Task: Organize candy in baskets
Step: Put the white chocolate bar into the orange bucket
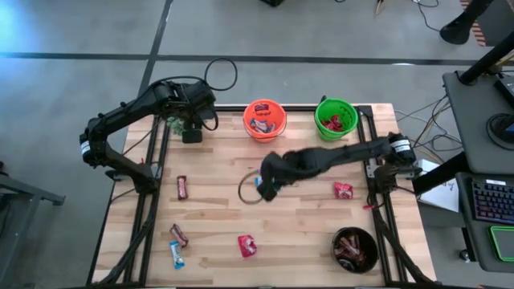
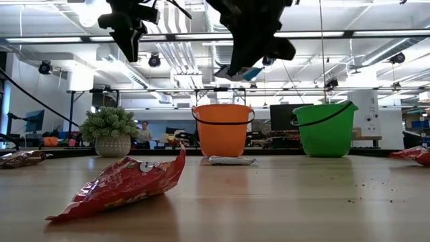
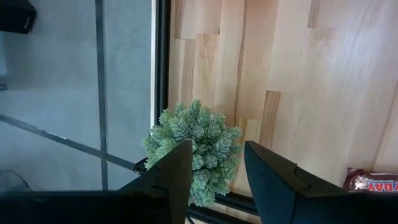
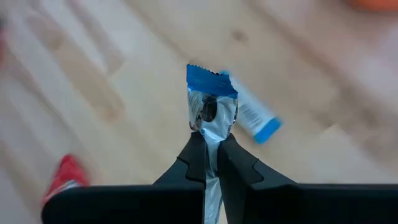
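Right gripper (image 4: 211, 146) pinches a blue-and-white candy packet (image 4: 211, 102) above table centre; its print is unreadable. Left gripper (image 3: 217, 171) hovers part-open, empty, over the potted plant (image 3: 196, 146) at far left. Nearby bar (image 3: 373, 182) reads "DAY".

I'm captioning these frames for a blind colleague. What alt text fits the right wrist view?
The right gripper, shut, pinches a blue-and-white wrapped candy by its middle above the blurred wooden table. A second blue-and-white candy shows just behind it, and a red wrapper lies farther off on the wood.
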Action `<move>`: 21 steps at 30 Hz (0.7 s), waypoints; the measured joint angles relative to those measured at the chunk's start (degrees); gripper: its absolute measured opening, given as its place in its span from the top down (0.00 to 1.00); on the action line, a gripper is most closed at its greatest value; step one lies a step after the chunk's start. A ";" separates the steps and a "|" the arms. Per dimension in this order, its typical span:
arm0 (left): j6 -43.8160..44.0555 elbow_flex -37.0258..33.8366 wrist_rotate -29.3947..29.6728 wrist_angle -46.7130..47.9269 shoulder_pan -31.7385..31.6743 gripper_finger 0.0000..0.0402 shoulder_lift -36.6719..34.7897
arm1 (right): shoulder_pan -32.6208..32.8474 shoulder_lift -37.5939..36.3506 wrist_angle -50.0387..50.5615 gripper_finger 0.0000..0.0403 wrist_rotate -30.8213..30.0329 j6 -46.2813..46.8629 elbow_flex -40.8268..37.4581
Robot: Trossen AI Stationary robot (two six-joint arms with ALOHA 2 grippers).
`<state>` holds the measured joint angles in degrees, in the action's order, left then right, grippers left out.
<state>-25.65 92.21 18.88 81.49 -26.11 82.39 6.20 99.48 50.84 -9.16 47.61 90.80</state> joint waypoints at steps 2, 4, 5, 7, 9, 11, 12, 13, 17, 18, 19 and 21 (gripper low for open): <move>0.02 -0.01 0.04 -0.02 0.00 0.68 0.00 | -2.56 -0.78 0.72 0.98 0.00 -2.98 0.00; 0.04 -0.01 0.06 -0.02 0.00 0.68 0.00 | -5.10 -1.60 0.74 0.98 0.00 -5.75 0.00; 0.22 0.00 0.06 -0.02 0.00 0.68 0.00 | -6.43 -2.06 0.78 0.98 0.00 -7.29 0.00; 1.23 0.01 0.06 -0.09 0.00 0.68 0.00 | -8.98 -3.11 0.74 0.98 -0.02 -10.27 0.00; 2.83 0.01 0.08 -0.48 0.00 0.68 0.00 | -11.53 -3.87 0.72 0.98 0.00 -13.50 0.00; 5.35 0.00 0.06 -0.62 0.00 0.68 0.00 | -14.05 -4.42 0.78 0.98 0.03 -16.29 0.02; 6.46 -0.01 0.06 -0.93 0.00 0.68 0.00 | -15.25 -4.58 0.72 0.98 0.08 -17.85 0.02; 7.28 -0.01 0.06 -1.19 0.00 0.68 0.00 | -16.39 -4.70 0.56 0.98 0.11 -19.29 0.03; 8.41 -0.01 0.04 -2.38 0.00 0.68 0.00 | -20.82 -4.89 0.15 0.98 0.61 -25.02 0.61; 8.42 -0.01 0.05 -2.79 0.00 0.68 0.00 | -21.76 -4.89 -0.14 0.98 0.63 -26.20 0.61; 8.44 -0.01 0.04 -3.29 0.00 0.68 0.00 | -22.71 -4.89 -0.51 0.98 0.83 -27.30 0.67; 8.43 -0.01 0.04 -4.61 0.00 0.68 0.00 | -24.64 -4.89 -1.60 0.98 2.29 -29.47 0.76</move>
<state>-17.22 92.20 18.92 76.88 -26.11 82.39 -18.44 94.59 49.24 -6.88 18.14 91.57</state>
